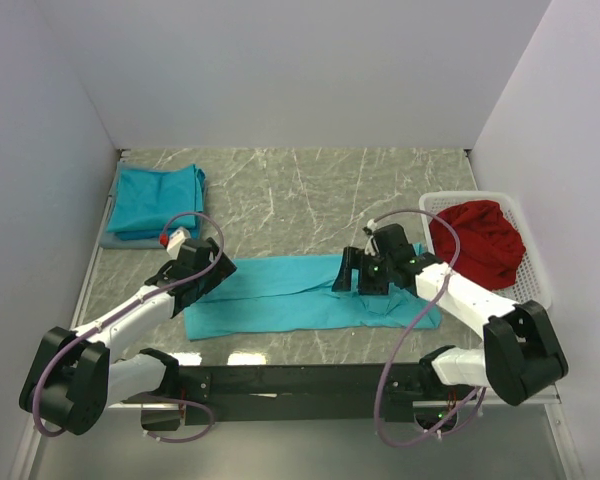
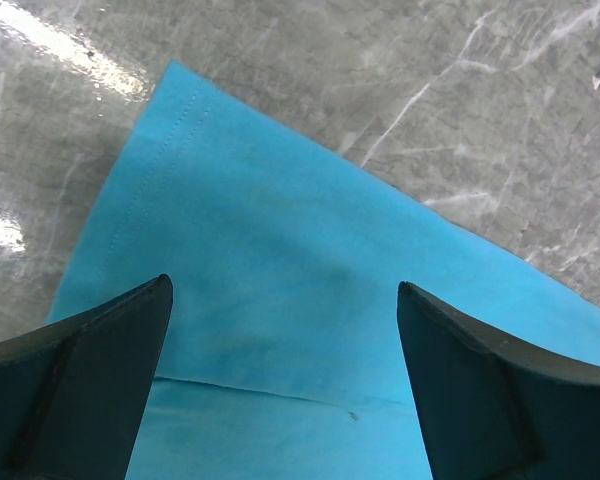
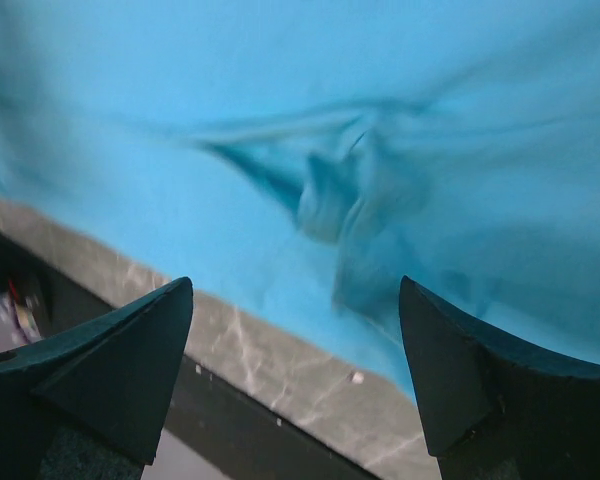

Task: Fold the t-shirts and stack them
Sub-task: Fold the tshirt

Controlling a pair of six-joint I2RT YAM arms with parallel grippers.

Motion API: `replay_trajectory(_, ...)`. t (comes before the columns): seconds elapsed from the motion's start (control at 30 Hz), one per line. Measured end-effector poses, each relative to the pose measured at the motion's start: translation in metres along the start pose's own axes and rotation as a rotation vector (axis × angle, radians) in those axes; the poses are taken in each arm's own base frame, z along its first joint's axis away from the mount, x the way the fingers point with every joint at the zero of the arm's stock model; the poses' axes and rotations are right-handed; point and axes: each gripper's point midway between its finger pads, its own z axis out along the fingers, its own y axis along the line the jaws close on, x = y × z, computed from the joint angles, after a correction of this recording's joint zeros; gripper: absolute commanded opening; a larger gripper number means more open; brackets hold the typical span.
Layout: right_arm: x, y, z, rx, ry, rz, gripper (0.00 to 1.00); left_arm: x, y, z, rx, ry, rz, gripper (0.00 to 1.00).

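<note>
A turquoise t-shirt (image 1: 290, 292) lies folded into a long band across the near middle of the marble table. My left gripper (image 1: 208, 276) hovers open over its left end; the left wrist view shows flat cloth (image 2: 280, 250) with a fold line and nothing between the fingers (image 2: 100, 350). My right gripper (image 1: 355, 275) hangs open over the right part of the band. In the right wrist view the cloth (image 3: 360, 190) is wrinkled near the table's front edge. A second turquoise t-shirt (image 1: 158, 200) lies folded at the far left.
A white basket (image 1: 532, 262) at the right holds a red cloth (image 1: 480, 240). A grey pad (image 1: 110, 240) lies under the folded shirt at the far left. White walls close in the table on three sides. The black rail (image 1: 300, 380) runs along the front edge.
</note>
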Motion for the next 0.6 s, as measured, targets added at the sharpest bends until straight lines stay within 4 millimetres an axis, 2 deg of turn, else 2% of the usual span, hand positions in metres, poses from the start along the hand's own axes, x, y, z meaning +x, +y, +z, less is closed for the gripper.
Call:
replay_trajectory(0.13, 0.027, 0.019, -0.012, -0.054, 0.063, -0.081, 0.9, 0.0, 0.005, 0.0, -0.021, -0.004, 0.004, 0.99)
replay_trajectory(0.23, 0.037, 0.028, -0.025, -0.084, 0.072, -0.135, 0.9, 0.0, 0.007, 0.0, -0.031, -0.007, 0.005, 0.99)
replay_trajectory(0.4, 0.022, 0.022, -0.04, -0.03, -0.036, -0.131, 0.91, 0.0, 0.009, -0.001, -0.039, -0.008, 0.007, 0.99)
replay_trajectory(0.6, -0.002, -0.013, -0.029, 0.119, -0.097, -0.011, 0.91, 0.0, 0.01, -0.001, -0.041, -0.008, 0.008, 0.99)
